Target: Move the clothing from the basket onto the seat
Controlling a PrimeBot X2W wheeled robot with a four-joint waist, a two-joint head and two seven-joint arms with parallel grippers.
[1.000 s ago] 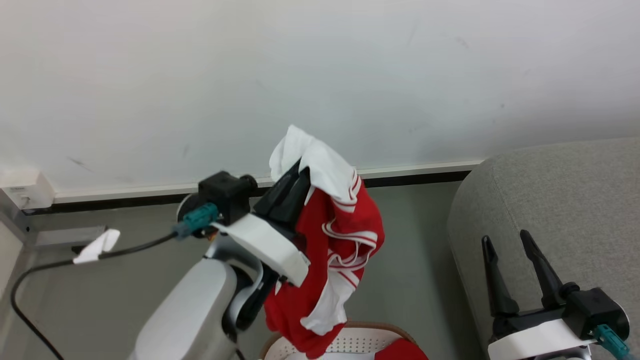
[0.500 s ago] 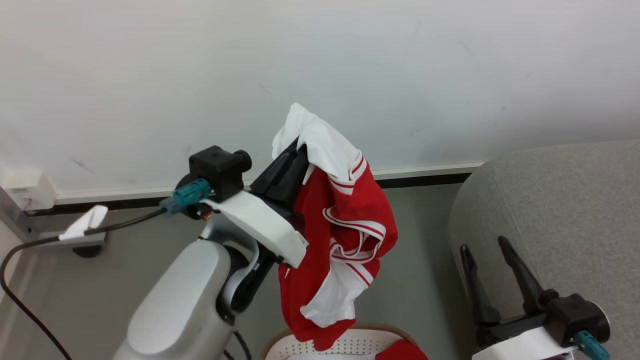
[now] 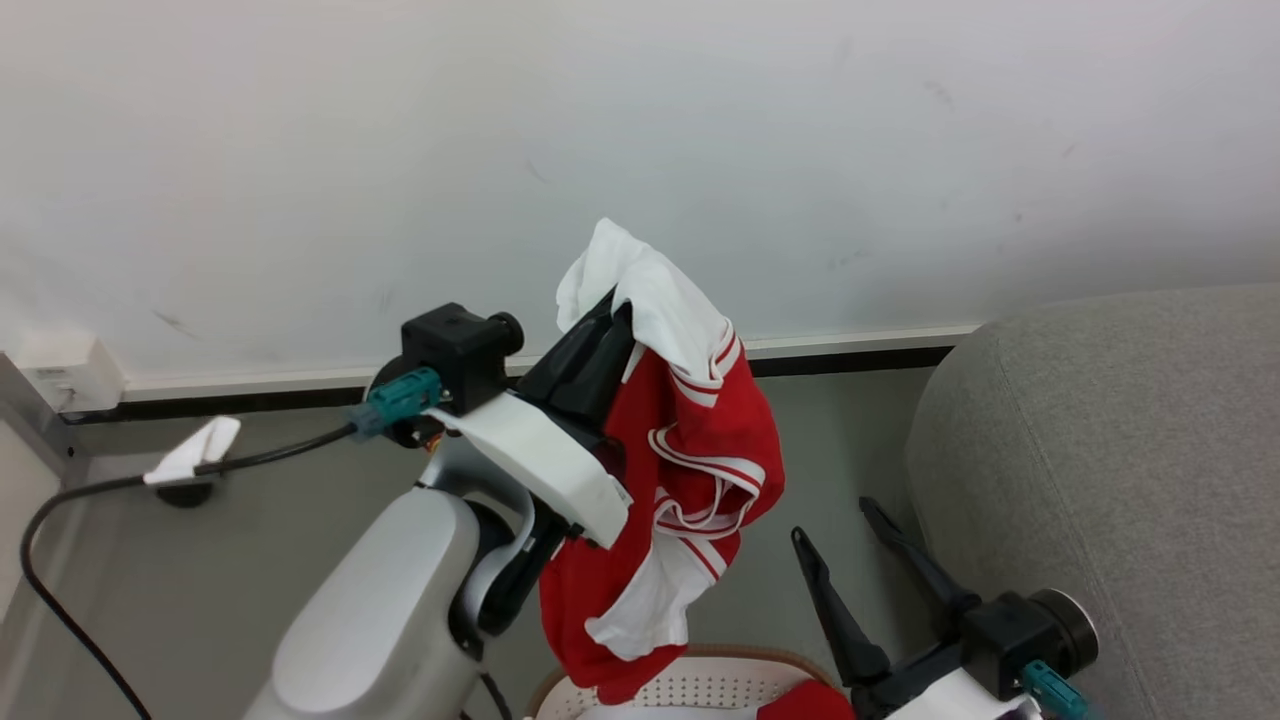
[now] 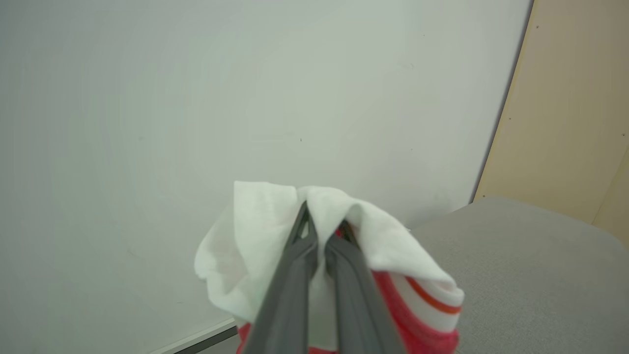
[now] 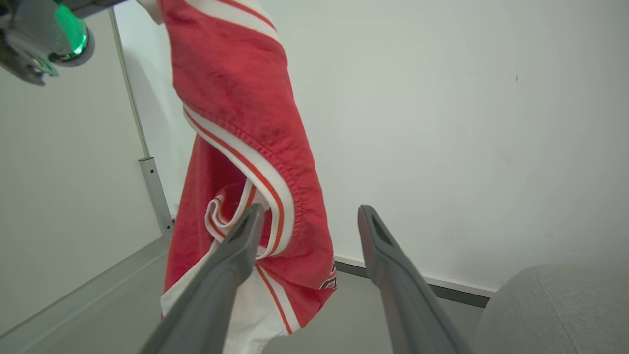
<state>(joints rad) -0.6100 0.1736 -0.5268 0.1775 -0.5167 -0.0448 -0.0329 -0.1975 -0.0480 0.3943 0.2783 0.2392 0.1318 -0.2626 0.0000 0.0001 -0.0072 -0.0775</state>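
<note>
Red cloth with white panels, the striped garment (image 3: 690, 470) hangs in the air from the left gripper (image 4: 322, 228), which is pressed together on a small fold of its white part. Its lowest hem dangles just above the far rim of the basket (image 3: 760, 655), where the plain red garment (image 3: 805, 700) lies. The right gripper (image 5: 310, 211) is spread, holding nothing, near the hanging cloth. The sofa (image 3: 1100, 450) stands to the right across bare floor (image 3: 830, 440). The pinch looks thin, so a quick swing could shake the cloth loose short of the sofa's near edge. The trailing hem might also catch the basket's rim or the spread gripper.
</note>
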